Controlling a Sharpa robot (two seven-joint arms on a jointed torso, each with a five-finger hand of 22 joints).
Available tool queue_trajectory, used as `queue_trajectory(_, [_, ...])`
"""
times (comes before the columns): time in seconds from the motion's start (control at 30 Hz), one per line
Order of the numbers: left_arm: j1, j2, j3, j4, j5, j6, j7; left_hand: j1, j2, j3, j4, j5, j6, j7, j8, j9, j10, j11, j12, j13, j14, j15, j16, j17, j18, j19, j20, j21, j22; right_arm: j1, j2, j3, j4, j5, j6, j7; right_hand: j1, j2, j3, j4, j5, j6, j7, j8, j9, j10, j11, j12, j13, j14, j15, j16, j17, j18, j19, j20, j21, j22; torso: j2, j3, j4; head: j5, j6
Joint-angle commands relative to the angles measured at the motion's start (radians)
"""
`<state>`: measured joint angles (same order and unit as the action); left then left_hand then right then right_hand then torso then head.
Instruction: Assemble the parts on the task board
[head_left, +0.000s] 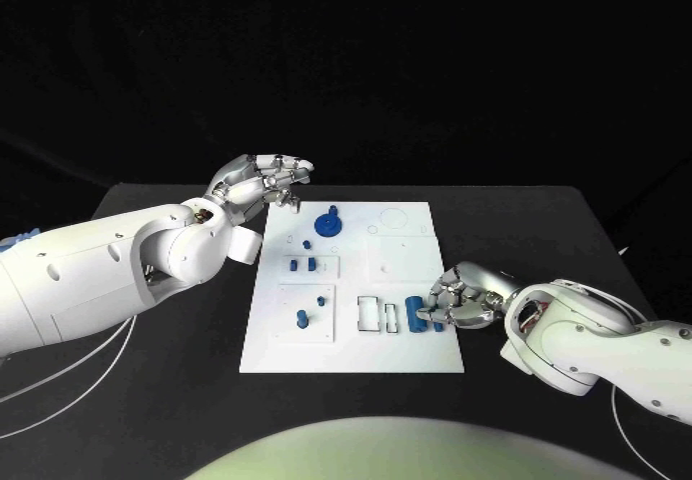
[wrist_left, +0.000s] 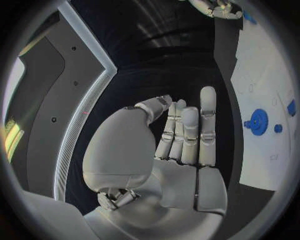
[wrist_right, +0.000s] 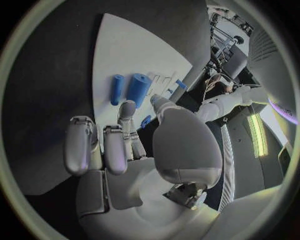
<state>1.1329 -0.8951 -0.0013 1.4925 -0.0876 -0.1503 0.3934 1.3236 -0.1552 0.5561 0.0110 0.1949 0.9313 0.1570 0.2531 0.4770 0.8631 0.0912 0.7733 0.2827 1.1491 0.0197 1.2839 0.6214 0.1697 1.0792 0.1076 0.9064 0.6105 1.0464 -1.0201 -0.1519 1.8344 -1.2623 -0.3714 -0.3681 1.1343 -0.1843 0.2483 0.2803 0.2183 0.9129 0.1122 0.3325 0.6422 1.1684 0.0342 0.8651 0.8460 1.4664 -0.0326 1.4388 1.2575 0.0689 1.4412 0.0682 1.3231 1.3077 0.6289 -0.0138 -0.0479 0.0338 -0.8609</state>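
My right hand sits at the task board's near right edge, fingers loosely parted beside two upright blue cylinders, holding nothing, presumably lining up a grasp. Farther off, my left hand hovers empty, fingers extended, beyond the blue gear, apparently keeping clear.

I can read no text, label, brand, number or sign anywhere here. My task board carries only thin outlined shapes, with no lettering I can make out, and the blue parts on it are unmarked. My arms bear no legible marking either.
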Motion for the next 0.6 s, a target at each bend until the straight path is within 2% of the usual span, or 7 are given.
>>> queue_trajectory(0.03, [0.000, 0.000, 0.001, 0.004, -0.003, 0.017, 0.005, -0.006, 0.002, -0.001, 0.001, 0.003, -0.007, 0.001, -0.001, 0.001, -0.009, -0.001, -0.004, -0.002, -0.003, 0.001, 0.004, 0.000, 0.014, -0.001, 0.006, -0.004, 0.001, -0.004, 0.009, 0.000, -0.007, -0.038, -0.010, -0.022, -0.003, 0.003, -0.002, 0.005, -0.005, -0.004, -0.002, 0.005, 0.002, 0.003, -0.002, 0.006, 0.001, 0.047, -0.006, 0.003, 0.000, -0.009, 0.008, 0.000, 0.005, 0.112, 0.001, -0.0006, 0.0007, 0.000, 0.000])
queue_trajectory(0.2, [0.000, -0.002, 0.001, 0.004, -0.003, 0.018, 0.005, -0.006, 0.002, -0.001, 0.001, 0.003, -0.007, 0.001, -0.001, 0.001, -0.009, -0.001, -0.004, -0.002, -0.003, 0.001, 0.004, 0.000, 0.014, -0.001, 0.006, -0.004, 0.001, -0.010, 0.025, 0.000, -0.017, -0.047, -0.010, -0.028, -0.002, 0.005, -0.004, 0.006, -0.003, -0.004, -0.002, 0.005, 0.002, 0.004, -0.002, 0.006, 0.003, 0.047, -0.006, 0.003, 0.000, -0.009, 0.009, 0.000, 0.006, 0.113, 0.000, 0.0009, 0.0001, 0.003, -0.001])
queue_trajectory(0.6, [0.000, -0.005, 0.001, 0.006, -0.005, 0.016, 0.000, -0.007, 0.002, -0.001, 0.002, 0.003, -0.008, 0.001, -0.001, 0.002, -0.009, 0.000, -0.004, -0.002, -0.004, 0.001, 0.004, 0.000, 0.014, -0.001, 0.006, -0.004, 0.001, -0.024, 0.056, 0.000, -0.043, -0.073, 0.005, -0.039, 0.000, 0.009, -0.006, 0.007, -0.001, -0.003, -0.003, 0.007, 0.005, 0.010, -0.003, 0.017, 0.015, 0.047, -0.007, 0.004, 0.002, -0.010, 0.011, 0.000, 0.010, 0.116, 0.000, -0.0001, 0.0005, 0.005, -0.004])
